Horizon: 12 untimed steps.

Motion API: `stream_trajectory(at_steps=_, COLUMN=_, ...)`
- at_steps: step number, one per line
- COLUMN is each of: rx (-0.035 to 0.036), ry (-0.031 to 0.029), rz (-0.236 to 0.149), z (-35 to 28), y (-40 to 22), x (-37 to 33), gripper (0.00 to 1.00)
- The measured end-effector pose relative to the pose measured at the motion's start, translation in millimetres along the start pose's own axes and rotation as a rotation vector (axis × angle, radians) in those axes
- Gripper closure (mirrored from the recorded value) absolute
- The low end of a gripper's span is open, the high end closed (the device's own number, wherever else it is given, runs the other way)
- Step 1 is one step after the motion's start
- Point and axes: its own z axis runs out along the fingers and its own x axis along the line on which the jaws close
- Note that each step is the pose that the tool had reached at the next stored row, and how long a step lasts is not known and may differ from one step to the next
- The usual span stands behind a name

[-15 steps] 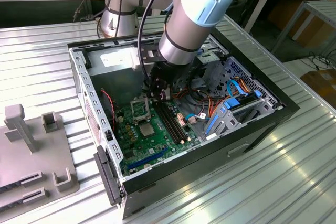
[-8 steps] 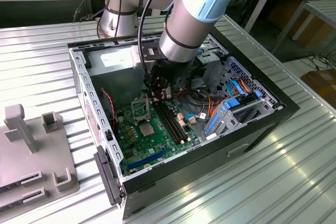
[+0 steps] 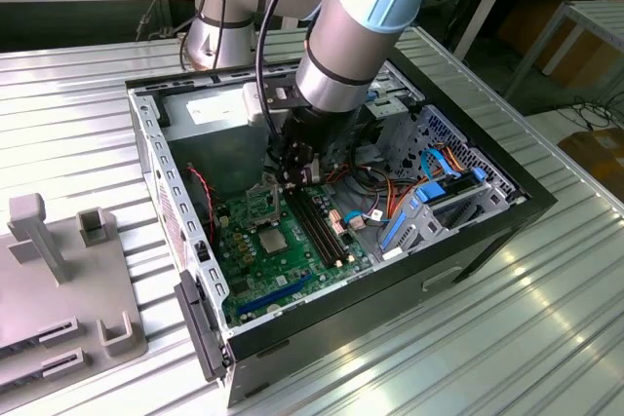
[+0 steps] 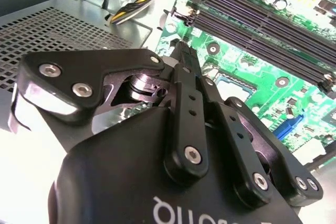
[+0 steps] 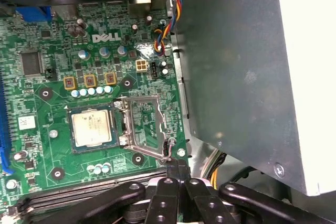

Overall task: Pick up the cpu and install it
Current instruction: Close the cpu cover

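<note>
Gripper (image 3: 292,174) pinched narrow, holding nothing, hovering inside the open computer case (image 3: 468,241) near the hinged plate (image 5: 144,127). The cpu (image 5: 92,128) sits in its socket on the green board (image 5: 47,66). Grey power-supply box (image 5: 236,66) crowds one side, memory slots (image 4: 262,22) the other.

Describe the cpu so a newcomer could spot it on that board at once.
Look inside the open computer case at the green motherboard. Beside the grey power-supply box stands the socket's hinged metal plate, swung open; the cpu lies right next to it in the socket. It is the one flat silver-grey square there, unlike the long black memory slots.
</note>
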Motion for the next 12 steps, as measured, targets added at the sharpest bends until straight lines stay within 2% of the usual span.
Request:
stream_trajectory(at_steps=8, rx=0.0034, ry=0.0261, rz=0.002, z=-3.4, y=0.3, x=-0.5, gripper=0.89)
stream_trajectory(at_steps=12, rx=0.0042, ry=0.0322, rz=0.002, z=-6.3, y=0.8, x=-0.8, gripper=0.89)
